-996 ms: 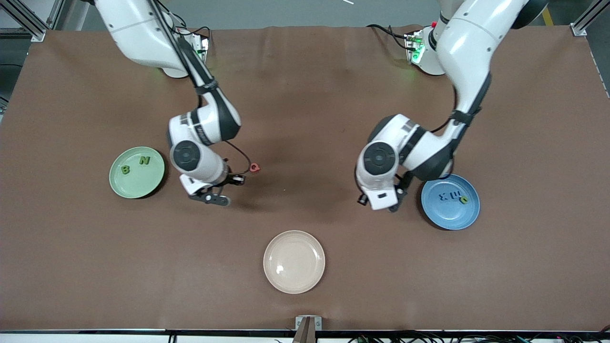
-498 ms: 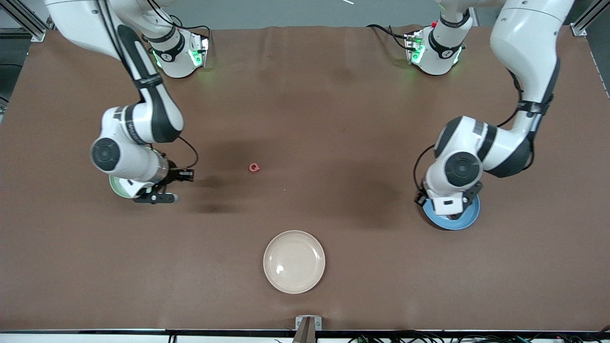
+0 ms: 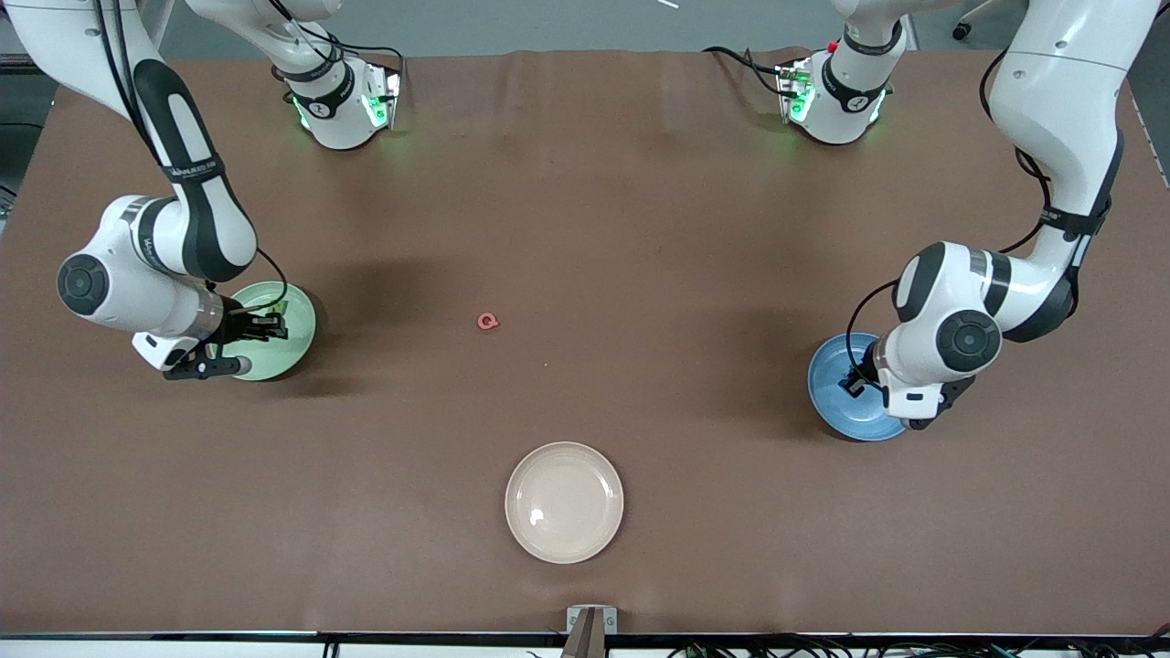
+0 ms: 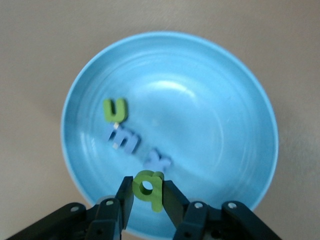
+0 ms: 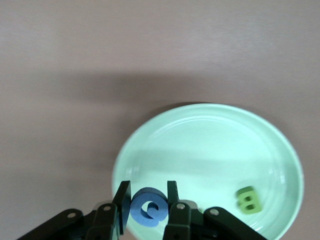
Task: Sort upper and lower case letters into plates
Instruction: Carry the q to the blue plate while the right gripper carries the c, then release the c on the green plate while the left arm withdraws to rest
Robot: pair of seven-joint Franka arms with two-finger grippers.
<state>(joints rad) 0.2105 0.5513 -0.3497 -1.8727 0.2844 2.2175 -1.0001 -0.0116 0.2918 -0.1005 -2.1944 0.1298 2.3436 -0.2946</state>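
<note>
Step in hand: you are at the drop for two letters at once, each arm hanging over its own plate.
Right gripper (image 5: 148, 212): its fingers pinch a blue letter (image 5: 148, 210), a Q by its look, over the rim of the mint green plate (image 3: 297, 343) toward the right arm's end of the table.
Left gripper (image 4: 148, 196): its fingers pinch a green lower case letter (image 4: 148, 188), a q by its look, over the edge of the blue plate (image 3: 832, 402) toward the left arm's end.
Green plate contents: you can see a green B (image 5: 248, 200) lying in it; any other letter there is cut off in the right wrist view or covered by the arm in the front view.
Blue plate contents: a green n (image 4: 115, 109), a blue m (image 4: 123, 138) and a blue x (image 4: 157, 160) lie in a row, just beside the held letter.
Left on the table: a red Q (image 3: 488, 321) sits alone mid-table, farther from the front camera than the cream plate (image 3: 564, 502), which holds nothing.
Next move: I judge that you should spread each pair of fingers only once the letter is well inside the rim; both sit close to the edge now. Then send the right arm for the red Q.
Hard to make out: how high each letter hangs above its plate, and the front view hides both grippers' fingertips.
</note>
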